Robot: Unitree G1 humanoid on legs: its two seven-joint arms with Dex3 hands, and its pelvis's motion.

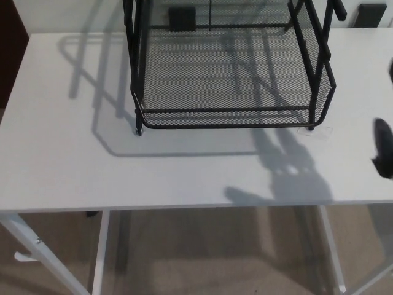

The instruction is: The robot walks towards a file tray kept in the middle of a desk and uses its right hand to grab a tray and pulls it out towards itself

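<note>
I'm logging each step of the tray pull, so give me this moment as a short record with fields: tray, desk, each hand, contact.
tray: black mesh file tray, on the far middle of the desk, front rim facing the robot
desk: white desk, with a hand-shaped shadow near its front edge
right hand: right hand just entering at the picture's right edge, open or shut not clear
left hand: not in view
contact: none, right hand apart from the tray
step: grasp not yet made

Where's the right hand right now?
In the head view only a sliver of the right hand shows at the picture's right edge, over the desk, right of and just in front of the tray, not touching it.
</note>
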